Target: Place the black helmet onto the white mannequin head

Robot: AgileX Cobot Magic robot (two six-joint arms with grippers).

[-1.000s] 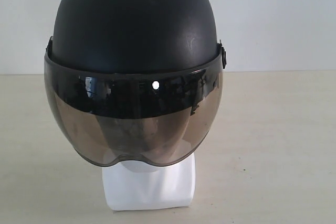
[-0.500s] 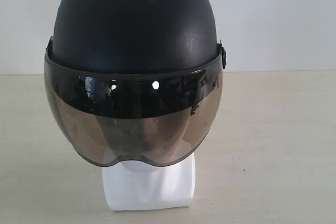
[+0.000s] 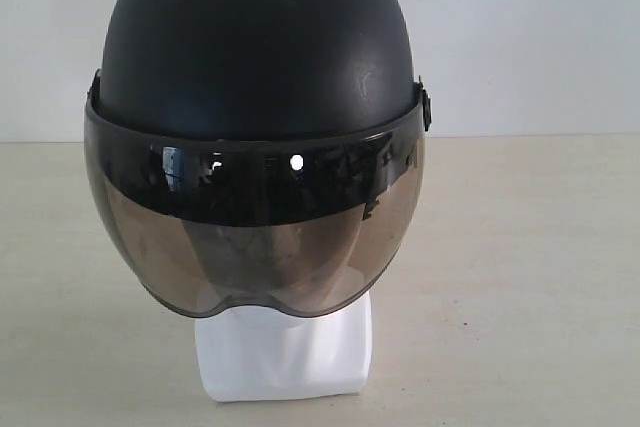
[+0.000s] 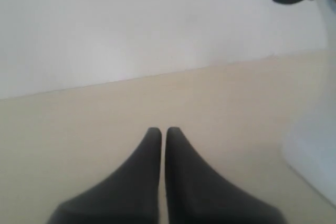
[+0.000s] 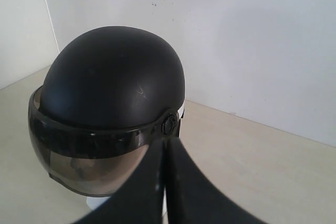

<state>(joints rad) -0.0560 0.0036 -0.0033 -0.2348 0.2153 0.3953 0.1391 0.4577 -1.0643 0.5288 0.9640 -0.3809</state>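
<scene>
Masking white mannequin head [image 3: 285, 357]: black helmet [image 3: 255, 47]

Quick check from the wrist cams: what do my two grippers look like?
The left gripper and right gripper look alike: each has two matte black fingers, broad at the base and tapering to narrow tips. No cables, markings or labels show. The arms themselves are in no view.

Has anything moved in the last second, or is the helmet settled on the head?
Nothing visibly changed. The black helmet sits on the white mannequin head in the same place and at the same tilt as a second ago.
</scene>
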